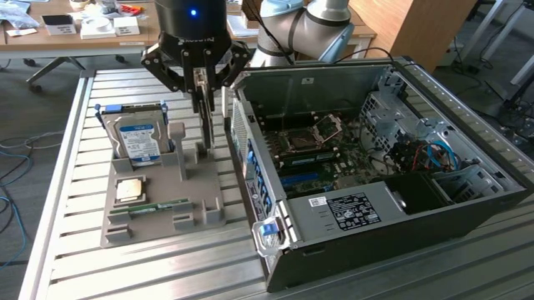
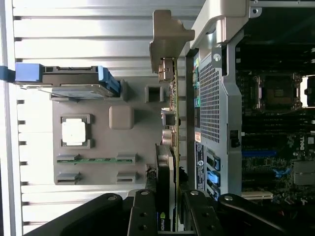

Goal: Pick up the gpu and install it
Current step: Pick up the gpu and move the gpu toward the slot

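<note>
The gpu (image 1: 205,119) hangs upright as a thin dark card with its silvery bracket (image 2: 170,34) at one end. My gripper (image 1: 200,87) is shut on its upper edge, above the grey holder (image 1: 162,184). In the wrist view the gpu (image 2: 170,128) shows edge-on between the black fingers (image 2: 143,211), right beside the open computer case (image 2: 216,98). Its lower end is level with the holder's posts, and I cannot tell whether it is clear of them. The case (image 1: 250,144) lies open on the exterior view's right, with its motherboard (image 1: 321,147) exposed.
The holder (image 2: 133,162) also carries a boxy hard drive (image 1: 137,140) with a blue-white label, a square processor (image 1: 129,187) and a green memory stick (image 1: 150,206). All of it rests on a slatted metal table (image 1: 67,250). Desks with clutter stand behind.
</note>
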### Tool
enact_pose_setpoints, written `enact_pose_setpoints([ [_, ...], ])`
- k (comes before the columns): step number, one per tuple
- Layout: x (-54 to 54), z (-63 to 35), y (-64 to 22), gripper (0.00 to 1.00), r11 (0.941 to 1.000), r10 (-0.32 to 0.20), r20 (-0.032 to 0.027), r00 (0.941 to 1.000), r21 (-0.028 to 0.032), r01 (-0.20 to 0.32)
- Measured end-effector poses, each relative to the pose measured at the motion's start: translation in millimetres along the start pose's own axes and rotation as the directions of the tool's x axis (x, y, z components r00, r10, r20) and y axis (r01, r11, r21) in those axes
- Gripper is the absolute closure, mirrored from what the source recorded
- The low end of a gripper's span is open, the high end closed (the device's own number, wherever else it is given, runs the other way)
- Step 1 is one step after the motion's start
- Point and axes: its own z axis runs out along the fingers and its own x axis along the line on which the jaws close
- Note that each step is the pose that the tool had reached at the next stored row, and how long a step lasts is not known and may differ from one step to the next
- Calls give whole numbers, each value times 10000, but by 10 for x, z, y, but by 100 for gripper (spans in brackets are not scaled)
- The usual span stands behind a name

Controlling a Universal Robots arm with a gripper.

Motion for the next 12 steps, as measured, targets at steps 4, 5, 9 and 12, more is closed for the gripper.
enact_pose_setpoints([
  [4,-4,-107,6,73,10000,-1,13,10000,-1,1],
  [5,-5,-136,7,73,10000,-1,16,10000,0,1],
  [9,-10,-249,13,73,10000,-2,26,10000,-1,2],
  [12,-12,-326,17,73,10000,-2,33,10000,-2,2],
])
